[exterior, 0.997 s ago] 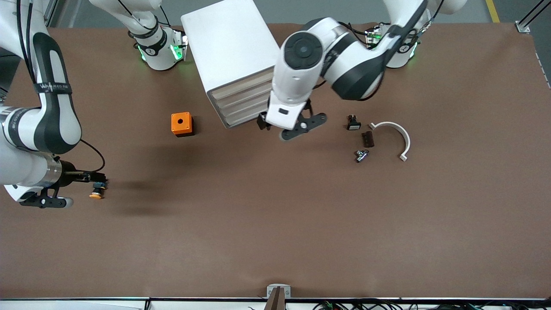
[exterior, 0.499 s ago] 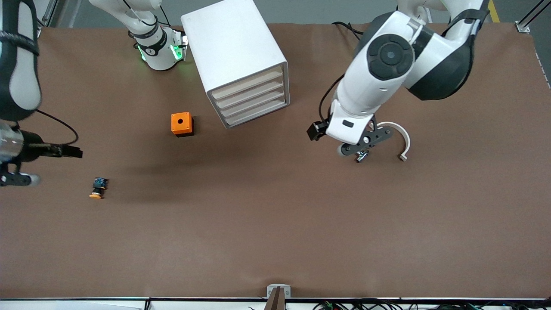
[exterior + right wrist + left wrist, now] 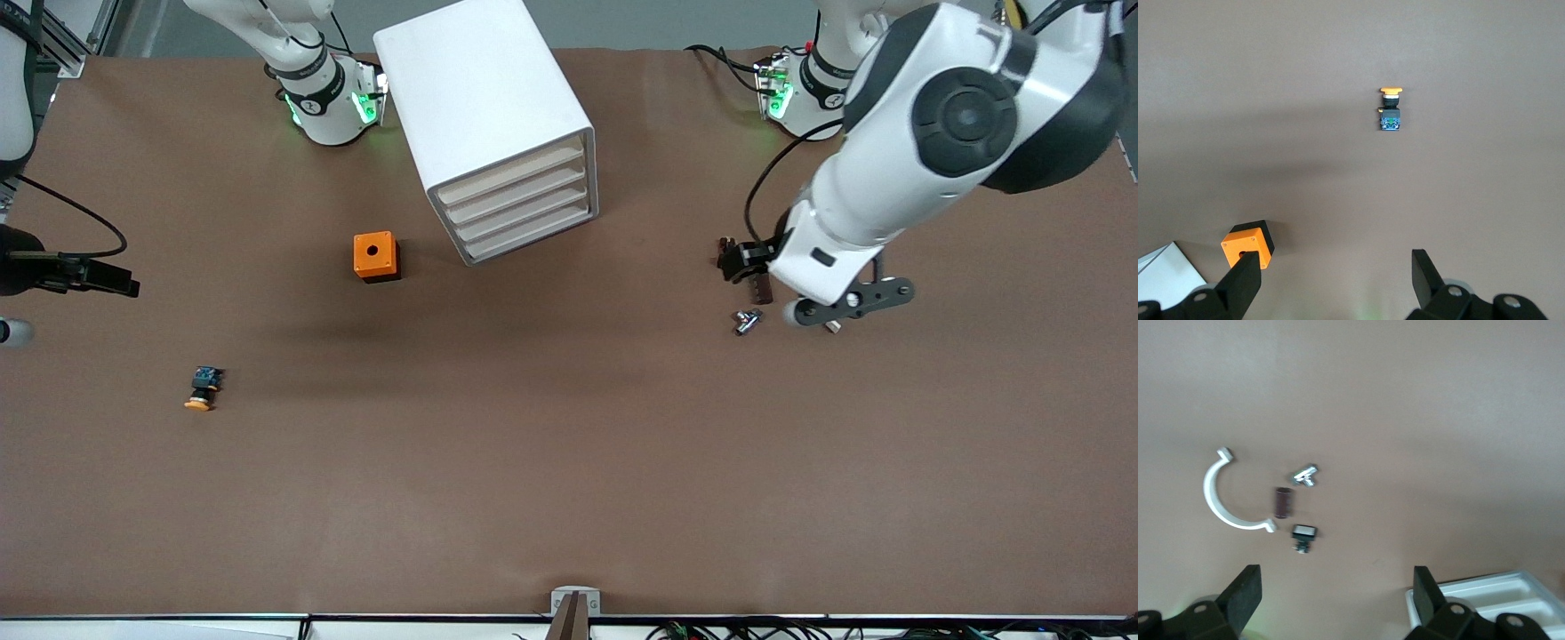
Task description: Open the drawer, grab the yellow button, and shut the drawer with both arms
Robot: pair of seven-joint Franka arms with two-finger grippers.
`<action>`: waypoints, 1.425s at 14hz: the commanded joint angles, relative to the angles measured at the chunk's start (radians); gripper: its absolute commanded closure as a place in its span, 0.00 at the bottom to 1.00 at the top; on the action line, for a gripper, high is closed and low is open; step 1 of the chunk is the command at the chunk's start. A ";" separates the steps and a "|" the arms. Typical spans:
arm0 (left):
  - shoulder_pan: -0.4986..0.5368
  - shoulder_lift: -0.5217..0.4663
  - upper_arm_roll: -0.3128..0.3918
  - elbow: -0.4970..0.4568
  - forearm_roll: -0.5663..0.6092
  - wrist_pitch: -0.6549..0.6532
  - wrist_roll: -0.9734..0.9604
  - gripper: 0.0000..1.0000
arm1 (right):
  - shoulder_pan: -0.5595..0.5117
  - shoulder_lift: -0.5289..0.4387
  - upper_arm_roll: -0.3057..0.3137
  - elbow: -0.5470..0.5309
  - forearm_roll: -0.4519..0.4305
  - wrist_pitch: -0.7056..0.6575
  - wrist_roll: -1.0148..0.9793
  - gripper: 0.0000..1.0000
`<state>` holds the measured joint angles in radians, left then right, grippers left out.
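Button (image 3: pixel 203 388) lying on bare table toward the right arm's end — nearer the front camera than the orange box (image 3: pixel 375 256).

Drawer (image 3: pixel 511 176) flush in the white cabinet (image 3: pixel 480 98). Right gripper (image 3: pixel 1335 283) spread wide, empty, up over the table edge. Left gripper (image 3: pixel 1335 603) also spread, empty — up over the white curved clip (image 3: pixel 1231 500), metal fitting (image 3: pixel 747 321) and small black part (image 3: pixel 1304 537).

button (image 3: pixel 203 388) on table, nearer camera than cabinet (image 3: pixel 487 124)

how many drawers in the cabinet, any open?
4, stacked in the white cabinet near the arm bases: top drawer, second, third, bottom. All look closed; none hidden that I can see.
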<state>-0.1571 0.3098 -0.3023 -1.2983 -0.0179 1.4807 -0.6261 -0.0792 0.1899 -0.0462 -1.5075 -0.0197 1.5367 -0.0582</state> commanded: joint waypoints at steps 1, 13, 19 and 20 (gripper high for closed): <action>0.071 -0.086 -0.009 -0.070 0.015 -0.020 0.130 0.00 | -0.004 0.006 0.005 0.077 0.007 -0.015 -0.006 0.00; 0.051 -0.420 0.287 -0.435 0.000 0.077 0.514 0.00 | -0.014 -0.066 0.003 0.167 0.038 -0.282 0.004 0.00; 0.064 -0.577 0.394 -0.619 -0.037 0.282 0.578 0.00 | 0.022 -0.124 0.005 0.119 0.040 -0.231 0.004 0.00; 0.065 -0.577 0.407 -0.616 -0.057 0.309 0.582 0.00 | 0.022 -0.130 0.005 0.106 0.040 -0.224 0.004 0.00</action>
<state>-0.0877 -0.2408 0.0825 -1.8862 -0.0394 1.7327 -0.0668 -0.0608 0.0995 -0.0408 -1.3475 0.0116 1.2852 -0.0574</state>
